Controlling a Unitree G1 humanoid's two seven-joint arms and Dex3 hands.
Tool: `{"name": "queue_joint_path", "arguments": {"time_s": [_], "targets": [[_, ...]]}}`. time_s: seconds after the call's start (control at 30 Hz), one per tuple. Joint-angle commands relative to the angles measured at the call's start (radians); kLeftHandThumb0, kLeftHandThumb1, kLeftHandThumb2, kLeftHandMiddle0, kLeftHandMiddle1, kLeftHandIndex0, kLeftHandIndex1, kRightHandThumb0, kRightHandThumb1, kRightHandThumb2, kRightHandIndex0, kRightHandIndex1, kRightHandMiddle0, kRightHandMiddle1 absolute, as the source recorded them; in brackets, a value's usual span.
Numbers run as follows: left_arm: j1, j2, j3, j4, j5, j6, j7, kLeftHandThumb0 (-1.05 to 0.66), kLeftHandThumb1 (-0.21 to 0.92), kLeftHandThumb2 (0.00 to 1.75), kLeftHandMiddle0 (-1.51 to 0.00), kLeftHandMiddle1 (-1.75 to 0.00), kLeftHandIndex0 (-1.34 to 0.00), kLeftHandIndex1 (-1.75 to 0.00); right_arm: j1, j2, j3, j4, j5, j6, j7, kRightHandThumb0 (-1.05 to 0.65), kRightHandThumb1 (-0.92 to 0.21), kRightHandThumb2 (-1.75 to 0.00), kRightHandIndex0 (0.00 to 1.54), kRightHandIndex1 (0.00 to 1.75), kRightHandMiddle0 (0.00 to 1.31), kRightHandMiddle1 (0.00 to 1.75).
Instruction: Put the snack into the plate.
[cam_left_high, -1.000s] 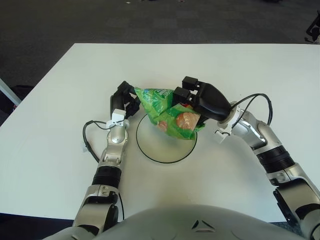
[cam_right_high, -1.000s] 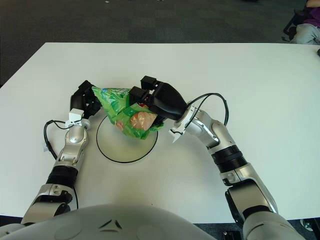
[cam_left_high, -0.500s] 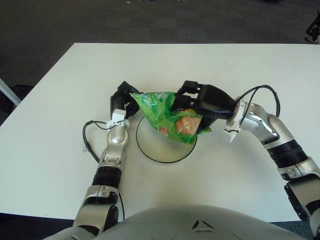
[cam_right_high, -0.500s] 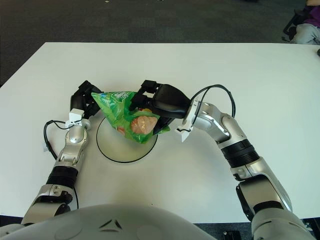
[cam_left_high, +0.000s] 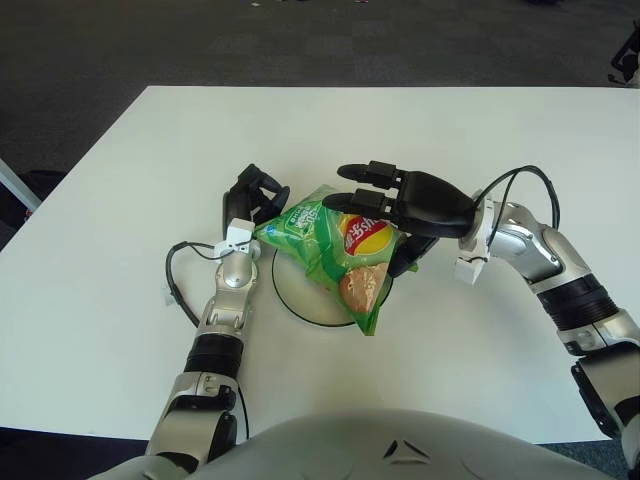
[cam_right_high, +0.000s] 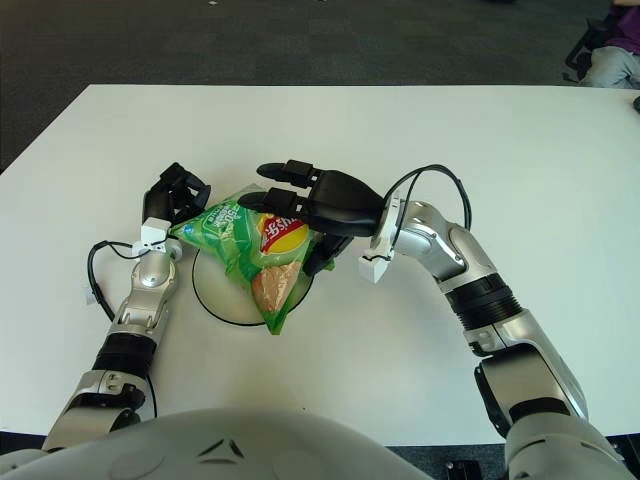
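Observation:
A green snack bag (cam_left_high: 335, 250) lies tilted across the white plate with a dark rim (cam_left_high: 290, 308), its lower end hanging over the plate's near edge. My right hand (cam_left_high: 365, 195) is just behind and right of the bag with its fingers spread, and the upper fingers are off the bag. My left hand (cam_left_high: 252, 192) is at the bag's left corner, just above it, fingers relaxed and holding nothing. The bag hides most of the plate.
The white table (cam_left_high: 480, 130) stretches far to the back and right. A loose black cable (cam_left_high: 180, 275) loops beside my left forearm, and another (cam_left_high: 520, 190) loops over my right wrist. Dark carpet lies beyond the table's far edge.
Both hands held the bag over the plate; now the bag has dropped and turned onto the plate, my right fingers have spread open, and my left hand has let go of the corner.

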Motion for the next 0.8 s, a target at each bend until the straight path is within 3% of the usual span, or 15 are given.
{"name": "queue_joint_path", "arguments": {"time_s": [0.0, 0.2, 0.43, 0.53, 0.77], "targets": [[0.007, -0.004, -0.001, 0.01, 0.002, 0.001, 0.006, -0.24, 0.92, 0.28, -0.97, -1.75, -0.74, -1.75, -0.047, -0.033, 0.003, 0.03, 0.07, -0.022, 0.055, -0.01, -0.91, -0.03, 0.0, 0.0, 0.07, 0.02], [0.004, -0.004, 0.0, 0.02, -0.003, -0.01, 0.006, -0.23, 0.92, 0.28, -0.97, -1.75, -0.74, -1.75, -0.083, -0.069, 0.004, 0.057, 0.172, -0.033, 0.15, -0.06, -0.91, -0.03, 0.0, 0.0, 0.08, 0.02], [0.004, -0.005, -0.001, 0.021, 0.004, -0.005, 0.012, -0.22, 0.92, 0.27, -0.97, -1.75, -0.73, -1.75, -0.085, -0.075, -0.013, 0.067, 0.219, -0.045, 0.189, -0.12, -0.91, -0.03, 0.0, 0.0, 0.07, 0.02], [0.005, -0.004, -0.002, 0.019, 0.008, -0.002, 0.015, -0.22, 0.92, 0.27, -0.97, -1.75, -0.73, -1.75, -0.09, -0.086, -0.021, 0.072, 0.288, -0.045, 0.217, -0.15, -0.92, -0.03, 0.0, 0.0, 0.07, 0.01], [0.004, -0.004, -0.003, 0.019, 0.008, -0.002, 0.016, -0.23, 0.92, 0.26, -0.97, -1.75, -0.73, -1.75, -0.098, -0.148, -0.042, 0.097, 0.465, -0.039, 0.335, -0.4, -0.92, -0.16, 0.0, 0.0, 0.07, 0.01]]}}
